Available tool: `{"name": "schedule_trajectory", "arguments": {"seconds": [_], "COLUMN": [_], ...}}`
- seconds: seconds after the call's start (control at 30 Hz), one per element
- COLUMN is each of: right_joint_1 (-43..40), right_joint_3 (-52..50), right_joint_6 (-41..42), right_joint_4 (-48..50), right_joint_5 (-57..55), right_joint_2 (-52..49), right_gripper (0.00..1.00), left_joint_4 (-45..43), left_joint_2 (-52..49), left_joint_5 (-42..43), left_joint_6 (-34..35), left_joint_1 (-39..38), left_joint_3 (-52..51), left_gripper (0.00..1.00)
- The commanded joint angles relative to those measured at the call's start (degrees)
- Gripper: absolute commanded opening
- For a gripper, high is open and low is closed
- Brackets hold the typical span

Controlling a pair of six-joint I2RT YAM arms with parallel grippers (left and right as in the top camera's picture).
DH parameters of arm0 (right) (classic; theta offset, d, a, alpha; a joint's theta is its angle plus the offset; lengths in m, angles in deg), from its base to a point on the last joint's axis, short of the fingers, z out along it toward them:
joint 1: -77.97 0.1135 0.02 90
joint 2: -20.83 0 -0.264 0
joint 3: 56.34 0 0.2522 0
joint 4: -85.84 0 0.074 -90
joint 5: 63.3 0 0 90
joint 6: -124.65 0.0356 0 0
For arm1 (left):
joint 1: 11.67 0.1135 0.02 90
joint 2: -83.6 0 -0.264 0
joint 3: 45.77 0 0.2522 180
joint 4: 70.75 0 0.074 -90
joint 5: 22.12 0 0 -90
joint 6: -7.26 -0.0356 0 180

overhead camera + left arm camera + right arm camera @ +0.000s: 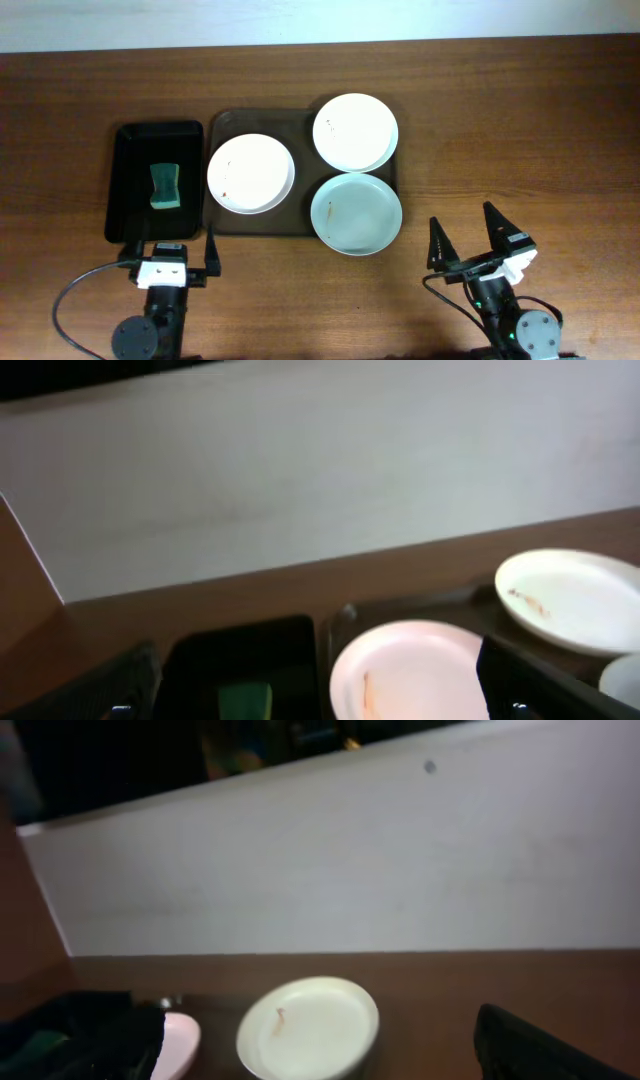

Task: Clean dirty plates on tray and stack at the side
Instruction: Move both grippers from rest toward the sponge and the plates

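Sitting before the tray (pixel 262 122), my left fingers (pixel 211 252) and right fingers (pixel 497 222) spread, empty, two white plates (pixel 250 173) and blue-green plate (pixel 356 213) on it

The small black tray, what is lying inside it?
Inside the small black tray lies one green sponge. The tray floor under the sponge is covered and cannot be seen.
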Motion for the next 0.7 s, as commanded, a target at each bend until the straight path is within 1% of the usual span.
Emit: {"name": "schedule_trajectory", "arguments": {"seconds": [0.0, 0.1, 0.2, 0.27, 0.43, 0.53, 0.63, 0.67], "right_joint_1": [-0.15, -0.15, -0.15, -0.15, -0.15, -0.09, 0.68, 2.25], "right_joint_3": [4.92, 9.09, 15.91, 20.57, 34.60, 43.87, 56.81, 61.51], "right_joint_6": [-0.20, -0.22, -0.24, -0.24, -0.24, -0.44, -1.22, -3.37], "right_joint_4": [0.31, 0.31, 0.24, -0.48, -5.79, -12.44, -25.18, -29.64], "right_joint_5": [2.62, 4.83, 8.76, 11.52, 14.45, 17.73, 19.58, 19.67], "right_joint_2": [-1.77, -6.03, -14.34, -20.20, -37.90, -48.94, -61.96, -66.31], "right_gripper": [0.98, 0.98, 0.98, 0.98, 0.98, 0.98, 0.98, 0.98], "left_joint_4": [-0.55, 0.24, 2.93, 6.40, 22.14, 33.68, 44.41, 46.95], "left_joint_2": [-5.03, -10.49, -18.38, -23.47, -39.78, -50.58, -61.46, -64.54], "left_joint_5": [3.21, 4.37, 9.01, 9.46, 12.87, 12.83, 12.81, 12.81], "left_joint_6": [4.20, 4.22, 4.28, 4.42, 4.37, 3.56, 2.14, 2.10], "left_joint_1": [-0.22, -0.22, -0.22, -0.22, -0.22, -0.22, -0.22, -0.20], "left_joint_3": [6.29, 12.59, 21.53, 26.84, 44.44, 56.33, 66.77, 69.26], "left_gripper": [0.99, 0.99, 0.99, 0.99, 0.99, 0.99, 0.99, 0.99]}}
